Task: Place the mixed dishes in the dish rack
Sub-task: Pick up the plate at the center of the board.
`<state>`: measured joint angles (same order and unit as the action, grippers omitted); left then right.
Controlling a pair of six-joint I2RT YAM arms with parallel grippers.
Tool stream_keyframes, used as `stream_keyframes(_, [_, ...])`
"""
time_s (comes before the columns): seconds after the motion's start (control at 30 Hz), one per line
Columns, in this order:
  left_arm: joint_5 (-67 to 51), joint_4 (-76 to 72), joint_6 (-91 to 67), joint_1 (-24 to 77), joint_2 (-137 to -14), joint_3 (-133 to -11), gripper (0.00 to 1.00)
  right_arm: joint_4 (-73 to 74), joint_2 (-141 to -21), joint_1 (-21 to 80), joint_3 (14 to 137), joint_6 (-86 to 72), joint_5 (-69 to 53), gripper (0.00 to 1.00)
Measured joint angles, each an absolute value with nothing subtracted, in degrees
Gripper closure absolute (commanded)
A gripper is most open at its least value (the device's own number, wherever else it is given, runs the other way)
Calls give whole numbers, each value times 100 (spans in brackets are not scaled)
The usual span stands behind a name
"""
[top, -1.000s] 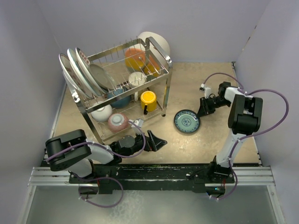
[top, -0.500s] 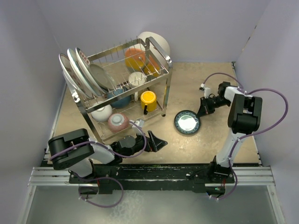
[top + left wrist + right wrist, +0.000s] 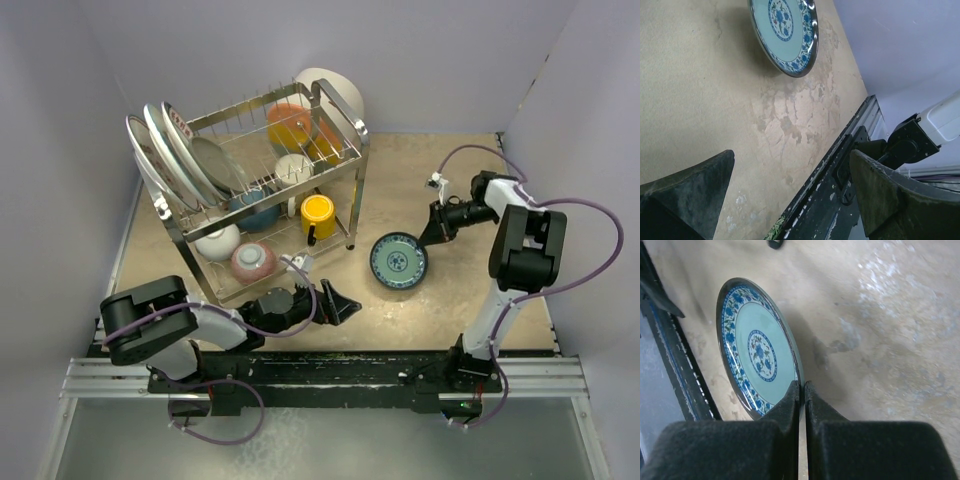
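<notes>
- Your right gripper (image 3: 801,390) is pinched narrow on the near rim of the round teal plate with blue floral border (image 3: 760,367), one finger on each face.
- The plate hangs tilted off the fingertips, its painted face up and turned partly toward the wrist. The held rim is clear of the tan table (image 3: 440,300). I can't tell whether the far rim touches it.
- Your left gripper (image 3: 790,165) is spread wide with nothing between the fingers. It sits low over the table, with the same plate (image 3: 785,35) well ahead of its tips.
- The two-tier chrome wire dish rack (image 3: 360,180) stands to the left of your right gripper, beyond the plate (image 3: 398,261), not touching it.
- Already racked:
  - upright grey plates (image 3: 170,150) on the top tier
  - dark blue bowl (image 3: 258,210), yellow cup (image 3: 318,212), white bowl (image 3: 217,242) and small patterned bowl (image 3: 253,260) lower down
  - orange dishes (image 3: 290,125) also sit up top
- Progress looks nearly finished. The plate in your right fingers is the only loose dish I see on the table.
- Left to do, I'd judge: carry it across and stand it in a free slot.
</notes>
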<state>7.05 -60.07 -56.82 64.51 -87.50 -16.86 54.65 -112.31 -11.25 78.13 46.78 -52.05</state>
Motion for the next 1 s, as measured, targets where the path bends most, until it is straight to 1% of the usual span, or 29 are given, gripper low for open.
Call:
stream_keyframes(0.23, [838,-5201,-4803,6464,-8399,-2300,1,6263,-10753,-1125,7979,5725,-5811,100])
stream_keyframes(0.43, [1037,-4845,-4338,6464,-8322,-2578,0,6851,-10726,-1105,8064,6521,-6152,100])
stream_keyframes(0.6, [1234,-4556,-4239,6464,-8357,-2956,5,7002,-10652,-913,8062,6816,-6259,100])
stream_keyframes(0.8, [1667,-4056,-4265,6464,-8567,-3594,19,7063,-10333,-530,8062,7022,-6263,100])
stream_keyframes(1.0, [2014,-3557,-4394,6464,-8779,-3839,42,7118,-10169,-274,8012,7203,-6261,100])
